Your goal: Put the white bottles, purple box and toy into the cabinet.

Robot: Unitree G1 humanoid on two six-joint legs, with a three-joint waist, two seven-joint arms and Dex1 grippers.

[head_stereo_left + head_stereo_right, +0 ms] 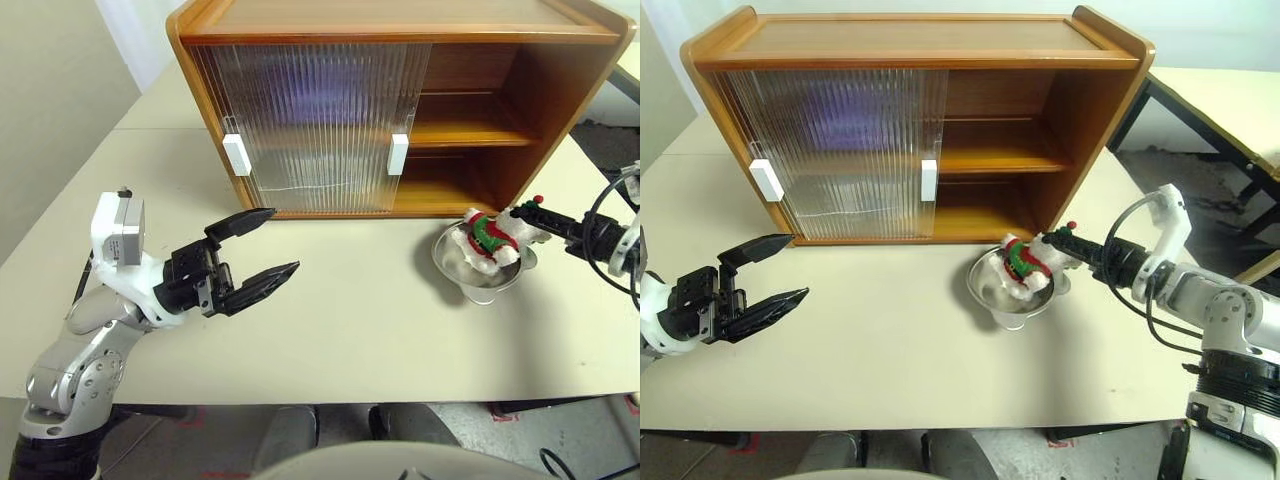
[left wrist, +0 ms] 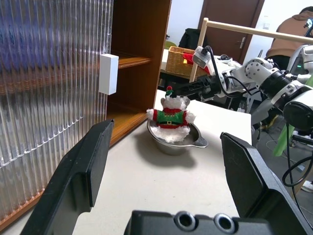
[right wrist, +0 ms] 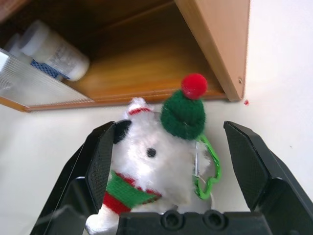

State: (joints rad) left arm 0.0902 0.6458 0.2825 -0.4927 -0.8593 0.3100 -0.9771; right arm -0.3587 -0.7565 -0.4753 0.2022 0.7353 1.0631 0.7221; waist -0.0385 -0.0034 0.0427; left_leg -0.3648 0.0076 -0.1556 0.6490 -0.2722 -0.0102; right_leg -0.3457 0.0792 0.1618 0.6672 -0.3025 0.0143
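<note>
The toy (image 1: 487, 236), a white plush bear in a red-and-green outfit and green hat, sits in a steel bowl (image 1: 482, 284) on the table, in front of the cabinet's open right half. My right gripper (image 3: 169, 133) is open, with one finger on each side of the toy's head. The cabinet (image 1: 400, 22) has its ribbed doors (image 1: 315, 125) over its left part. White bottles stand upright on the lower shelf. A lilac blur, probably the purple box (image 1: 852, 122), shows through the door at the upper shelf. My left gripper (image 1: 282, 240) hangs open and empty over the table at the left.
The cream table (image 1: 350, 320) stretches between the two grippers. A second table (image 1: 1230, 100) stands to the right of the cabinet. In the left wrist view a wicker basket (image 2: 178, 58) and a seated person (image 2: 293, 29) are in the background.
</note>
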